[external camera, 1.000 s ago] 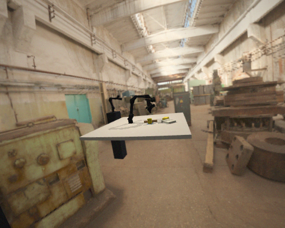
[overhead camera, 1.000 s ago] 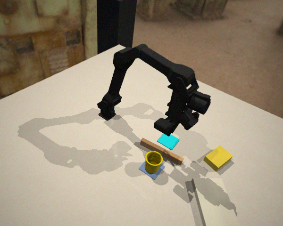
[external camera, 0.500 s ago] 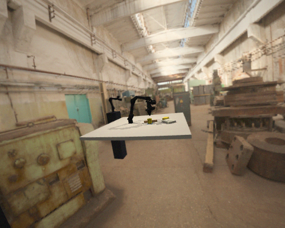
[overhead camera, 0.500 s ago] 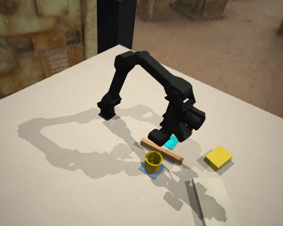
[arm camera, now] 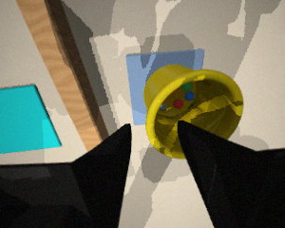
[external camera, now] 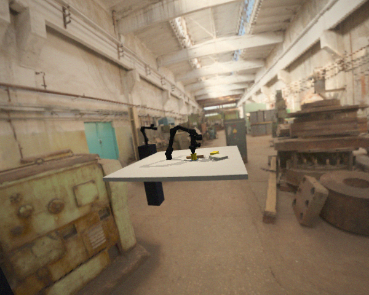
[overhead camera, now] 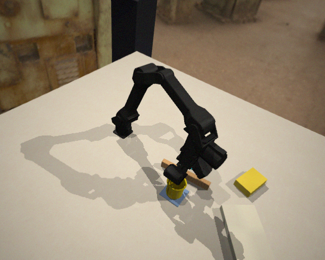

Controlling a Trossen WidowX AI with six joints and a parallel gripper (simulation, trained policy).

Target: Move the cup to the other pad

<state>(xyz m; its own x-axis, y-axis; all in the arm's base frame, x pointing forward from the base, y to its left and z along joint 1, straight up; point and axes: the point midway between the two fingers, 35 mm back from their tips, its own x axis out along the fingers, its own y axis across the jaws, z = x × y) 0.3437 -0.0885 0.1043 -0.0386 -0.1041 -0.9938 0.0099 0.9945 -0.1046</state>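
Note:
A yellow cup (overhead camera: 175, 193) (external camera: 193, 157) (arm camera: 167, 85) stands upright on the blue pad (overhead camera: 177, 203) (arm camera: 136, 81). Several marbles, among them a red marble (arm camera: 179, 104), a blue marble (arm camera: 189, 96) and a green marble (arm camera: 187, 86), lie inside it. My gripper (arm camera: 154, 127) is partly open and empty, pointing down just above the cup. In the wrist view the right fingertip overlaps the cup's near rim and the left fingertip is left of the cup; whether either touches is unclear. The cyan pad (arm camera: 24, 119) is beyond the wooden bar, mostly hidden by the arm in the top view.
The wooden bar (overhead camera: 196, 180) (arm camera: 66, 71) lies between the two pads. A yellow block (overhead camera: 251, 181) (external camera: 214, 153) lies to the right in the top view. A pale slab (overhead camera: 245, 226) (external camera: 219, 157) lies at the lower right there.

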